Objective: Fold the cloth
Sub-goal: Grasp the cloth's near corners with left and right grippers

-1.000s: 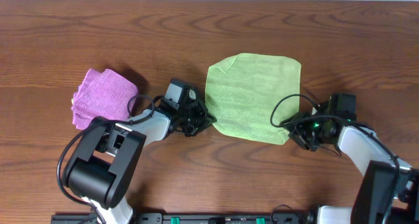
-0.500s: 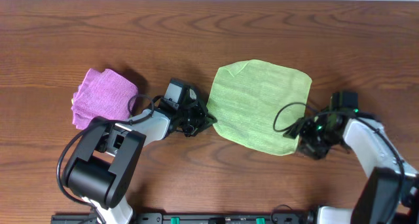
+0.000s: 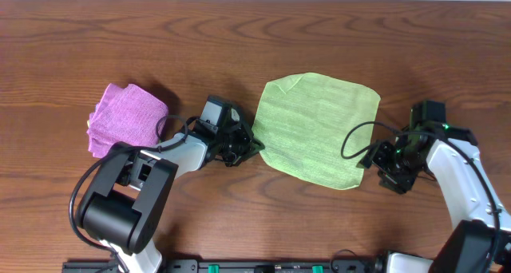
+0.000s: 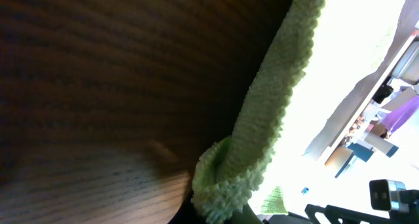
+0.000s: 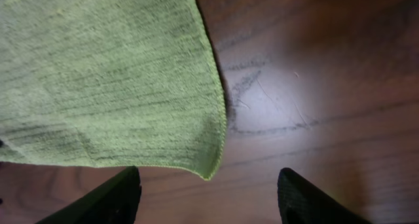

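- Change: green cloth (image 3: 315, 133) slid a little toward the right edge of the table (image 3: 319, 33) over the last second, then stopped.
- right hand (image 3: 389, 168) has let go and backed off toward the right edge. Its fingers (image 5: 111, 198) are spread wide, and the cloth's near-right corner (image 5: 208, 177) lies flat and free just ahead of them.
- left hand (image 3: 243, 145) hasn't moved. It's pinched on the cloth's left edge, and the wrist view shows the hem bunched up at its fingertips.
- Read: that was a tug to flatten. No fold made yet; cloth is a single layer at mid-table, slightly right of centre.
- Cloth: rounded square, ribbed microfibre weave, limp, thin stitched hem. One small crease at the far-left corner.
- pink cloth (image 3: 126, 117) sits near the left edge, already bundled, with the same fuzzy texture.
- Table: dark wood grain, smooth, so the cloth likely slides easily.
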